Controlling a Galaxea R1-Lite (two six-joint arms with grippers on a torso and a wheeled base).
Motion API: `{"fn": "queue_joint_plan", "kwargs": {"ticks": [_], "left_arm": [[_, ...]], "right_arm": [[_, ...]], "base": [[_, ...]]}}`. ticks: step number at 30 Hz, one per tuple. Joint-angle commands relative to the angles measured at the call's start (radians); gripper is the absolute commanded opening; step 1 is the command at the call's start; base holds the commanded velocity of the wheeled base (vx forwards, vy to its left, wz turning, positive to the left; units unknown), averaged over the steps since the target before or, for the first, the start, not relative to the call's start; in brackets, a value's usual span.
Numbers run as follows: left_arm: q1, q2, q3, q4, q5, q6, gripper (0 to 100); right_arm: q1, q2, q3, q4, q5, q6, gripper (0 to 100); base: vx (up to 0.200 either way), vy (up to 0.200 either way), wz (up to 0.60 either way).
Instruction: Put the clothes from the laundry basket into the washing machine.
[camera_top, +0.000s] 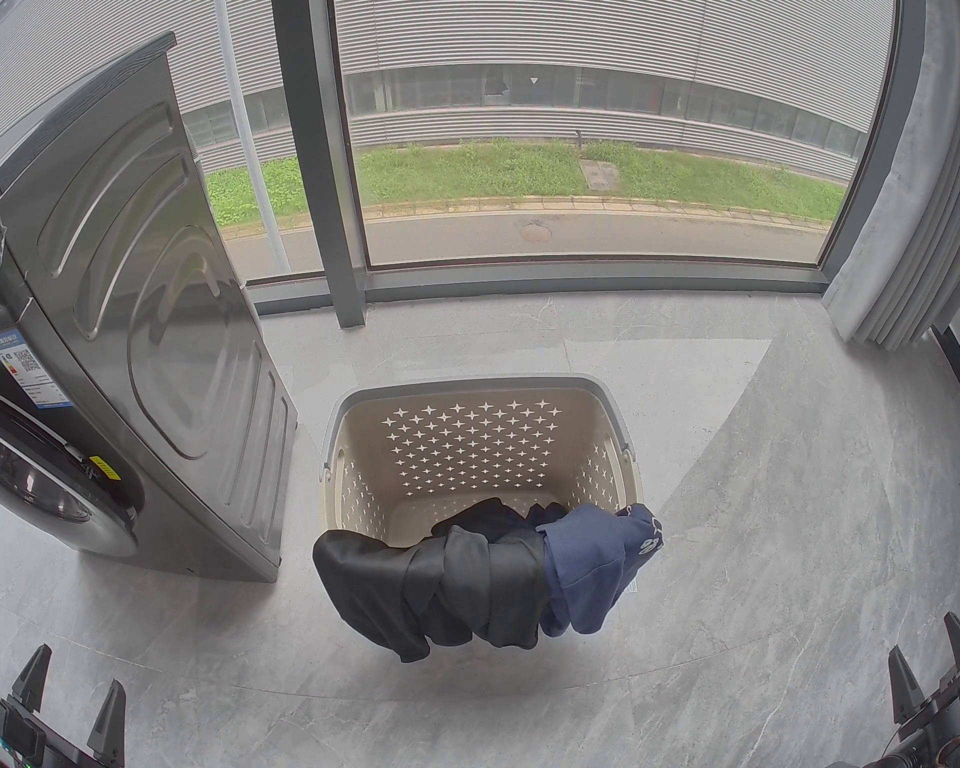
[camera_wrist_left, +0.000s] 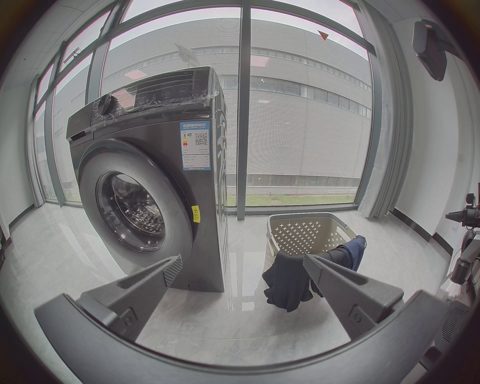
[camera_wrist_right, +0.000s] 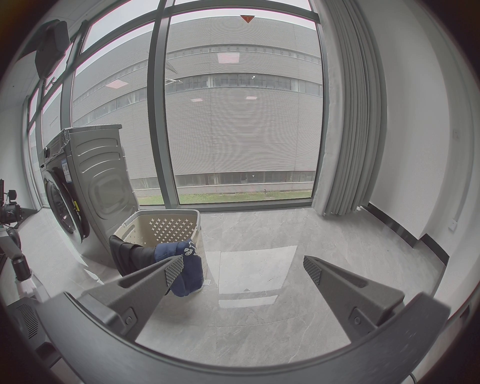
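Both arms sit low and well back from the work. The left end effector (camera_wrist_left: 242, 265) has its two dark fingers spread wide with nothing between them, and the right end effector (camera_wrist_right: 242, 265) is spread just as wide and also holds nothing. Ahead of them, roughly midway between the two and well apart from both, the cream laundry basket (camera_top: 470, 450) stands upright on the grey marbled floor (camera_top: 800, 500), its walls pierced with small star-shaped holes. The clothes lie at the basket's side nearest the end effectors. A black garment (camera_top: 440, 590) is draped over that near rim, with much of it hanging down the outside towards the floor and a small part inside the basket. A dark blue garment (camera_top: 595, 570) is slung over the same rim, touching the black one, on the side towards the right end effector. The part of the basket floor that I can see is bare. The washing machine (camera_top: 170, 330), a dark grey front-loader, stands ahead of the left end effector, just beside the basket on its far side from the right end effector. Its round door (camera_wrist_left: 131, 212) faces back towards the left arm, and I can't tell whether it is latched. Beyond the basket is a tall window (camera_top: 600, 150), with a pale curtain (camera_top: 900, 230) far ahead of the right end effector.
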Motion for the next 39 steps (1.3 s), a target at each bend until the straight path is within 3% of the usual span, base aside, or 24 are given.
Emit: {"fn": "queue_joint_plan", "kwargs": {"ticks": [1, 9, 21, 33, 39], "left_arm": [[0.0, -0.017, 0.018, 0.0, 0.0, -0.001, 100], [0.0, -0.017, 0.018, 0.0, 0.0, 0.001, 100], [0.0, -0.017, 0.018, 0.0, 0.0, -0.001, 100], [0.0, -0.017, 0.018, 0.0, 0.0, -0.001, 100], [0.0, -0.017, 0.018, 0.0, 0.0, 0.001, 100]], "right_arm": [[0.0, -0.014, 0.018, 0.0, 0.0, 0.0, 100], [0.0, -0.014, 0.018, 0.0, 0.0, 0.0, 100], [0.0, -0.014, 0.018, 0.0, 0.0, 0.0, 100], [0.0, -0.014, 0.016, 0.0, 0.0, 0.0, 100], [0.0, -0.014, 0.018, 0.0, 0.0, 0.0, 100]], "base": [[0.2, 0.2, 0.0], [0.2, 0.2, 0.0], [0.0, 0.0, 0.0], [0.0, -0.2, 0.0], [0.0, 0.0, 0.0]]}}
